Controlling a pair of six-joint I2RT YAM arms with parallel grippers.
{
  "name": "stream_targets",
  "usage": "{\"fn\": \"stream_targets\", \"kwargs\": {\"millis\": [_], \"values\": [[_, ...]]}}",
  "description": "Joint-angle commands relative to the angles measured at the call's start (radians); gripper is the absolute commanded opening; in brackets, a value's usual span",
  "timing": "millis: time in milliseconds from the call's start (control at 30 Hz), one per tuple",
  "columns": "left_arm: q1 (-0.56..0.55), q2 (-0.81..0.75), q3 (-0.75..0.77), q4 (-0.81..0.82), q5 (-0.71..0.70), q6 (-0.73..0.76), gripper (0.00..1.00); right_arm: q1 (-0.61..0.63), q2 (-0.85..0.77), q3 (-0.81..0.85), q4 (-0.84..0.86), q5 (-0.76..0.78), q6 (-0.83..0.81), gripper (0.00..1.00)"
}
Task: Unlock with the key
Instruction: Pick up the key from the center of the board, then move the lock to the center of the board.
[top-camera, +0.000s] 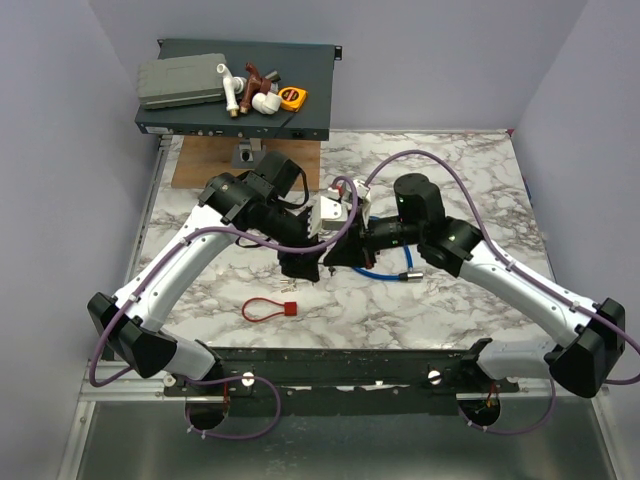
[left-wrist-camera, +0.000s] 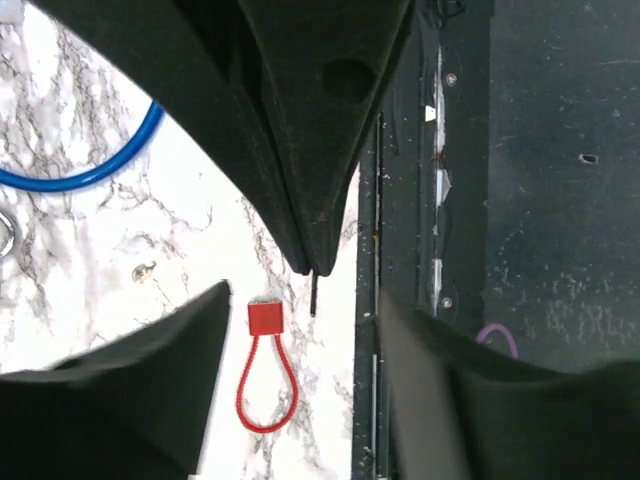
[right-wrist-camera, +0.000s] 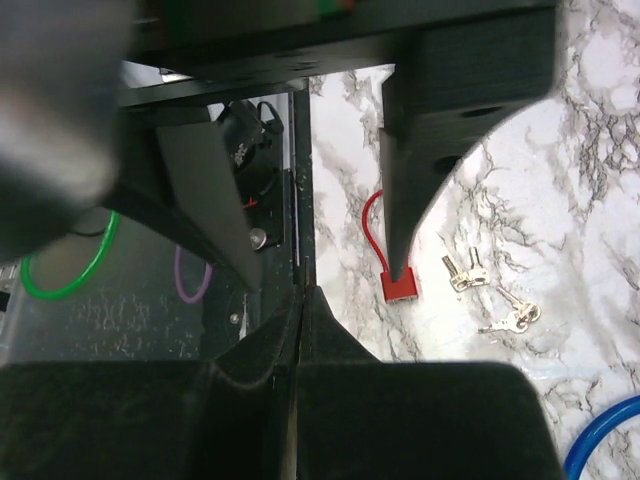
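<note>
Fingers of the right gripper (right-wrist-camera: 300, 295) are pressed together; whether they pinch anything is unclear. Their tip pokes between the spread, empty fingers of the left gripper (left-wrist-camera: 305, 310). Beneath is the glossy veined marble table (top-camera: 480, 180), where a smooth blue cable (left-wrist-camera: 90, 170) curves. The key (left-wrist-camera: 266, 318) tag lies unheld on the marble, a square red tag on a thin cord loop. Tiny silver keys (right-wrist-camera: 465, 272) lie just beside it. Likely best: lower the left gripper squarely and pinch the tag, not the limp cord.

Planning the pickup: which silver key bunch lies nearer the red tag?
The pair of keys beside the red tag; the other bunch lies farther toward the blue cable.
</note>
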Motion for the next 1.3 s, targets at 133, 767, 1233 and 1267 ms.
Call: {"fn": "stream_targets", "kwargs": {"millis": [133, 767, 1233, 1267], "values": [[0.014, -0.083, -0.075, 0.026, -0.026, 0.068, 0.98, 0.007, -0.077, -0.036, 0.037, 0.063, 0.049, 0.01], [0.032, -0.358, -0.941, 0.715, -0.323, 0.229, 0.98, -0.003, -0.298, -0.184, -0.025, 0.272, 0.124, 0.01], [-0.052, -0.147, -0.961, 0.709, -0.319, 0.265, 0.81, -0.018, -0.333, -0.134, -0.092, 0.399, 0.108, 0.01], [-0.053, -0.133, -0.958, 0.706, -0.318, 0.256, 0.80, -0.018, -0.330, -0.128, -0.095, 0.399, 0.106, 0.01]]}}
